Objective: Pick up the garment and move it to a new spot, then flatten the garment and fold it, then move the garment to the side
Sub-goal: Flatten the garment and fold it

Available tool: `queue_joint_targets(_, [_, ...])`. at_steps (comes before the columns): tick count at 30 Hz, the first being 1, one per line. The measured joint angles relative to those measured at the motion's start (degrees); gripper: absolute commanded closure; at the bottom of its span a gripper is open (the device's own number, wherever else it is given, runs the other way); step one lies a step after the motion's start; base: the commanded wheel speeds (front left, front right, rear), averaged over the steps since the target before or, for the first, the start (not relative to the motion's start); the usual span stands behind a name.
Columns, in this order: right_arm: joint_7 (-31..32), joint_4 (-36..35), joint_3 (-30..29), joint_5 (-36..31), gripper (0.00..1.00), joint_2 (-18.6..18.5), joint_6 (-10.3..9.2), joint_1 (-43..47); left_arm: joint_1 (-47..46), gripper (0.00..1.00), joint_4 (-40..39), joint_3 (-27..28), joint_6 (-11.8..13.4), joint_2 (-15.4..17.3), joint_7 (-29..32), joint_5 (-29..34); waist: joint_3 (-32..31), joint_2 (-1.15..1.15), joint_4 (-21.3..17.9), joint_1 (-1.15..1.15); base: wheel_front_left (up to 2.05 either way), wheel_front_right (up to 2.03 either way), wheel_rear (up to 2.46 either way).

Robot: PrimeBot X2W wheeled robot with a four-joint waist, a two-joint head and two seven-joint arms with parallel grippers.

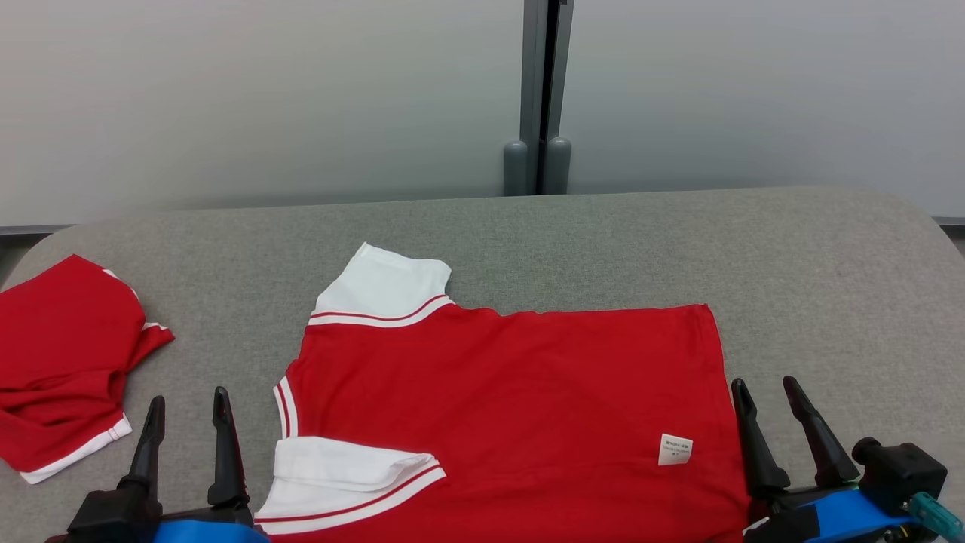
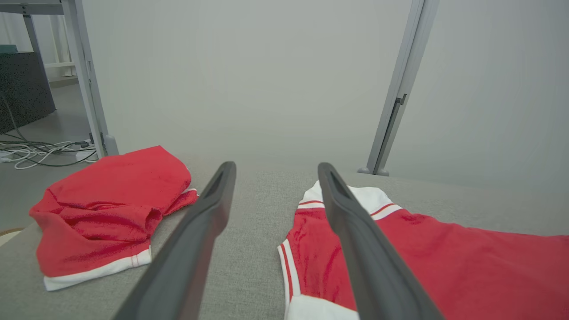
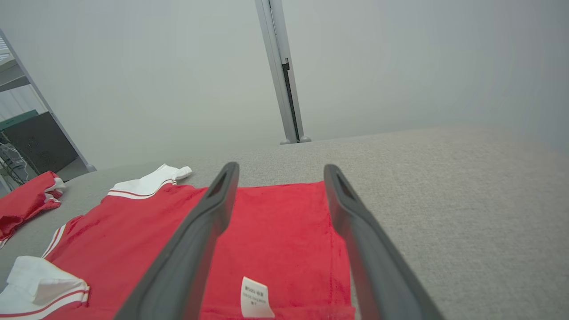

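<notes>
Grey counter [image 1: 678,241] bears the spread garment [image 1: 513,392], another red shirt [image 1: 60,354] leftward; left gripper [image 1: 188,396] and right gripper [image 1: 764,382] jaws apart, empty.

Grey table [image 1: 603,241] holds garment [image 1: 513,392] and bunched shirt [image 1: 60,354].

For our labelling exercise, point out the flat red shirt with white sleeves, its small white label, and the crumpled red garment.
Flat red shirt [image 1: 513,392], head view, mid-body.
Small white label [image 1: 675,449], head view, centre.
Crumpled red garment [image 1: 60,354], head view, red middle.
</notes>
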Motion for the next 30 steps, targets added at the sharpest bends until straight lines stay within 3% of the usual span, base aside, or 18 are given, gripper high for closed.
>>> queue_joint_targets(5, [-0.48,0.15,-0.96,-3.19,0.00,1.43,0.00,0.01,0.21,0.00,0.52,1.52,-0.03,-0.46,-0.01,6.25,0.18,0.01,0.51,0.00,0.00,0.00,0.00])
queue_joint_targets(30, [-0.62,4.02,-2.69,-8.38,0.00,3.49,0.00,3.14,1.50,0.00,8.11,6.32,-5.05,-3.72,-0.01,9.94,-0.98,0.01,1.56,0.00,0.00,0.00,0.00])
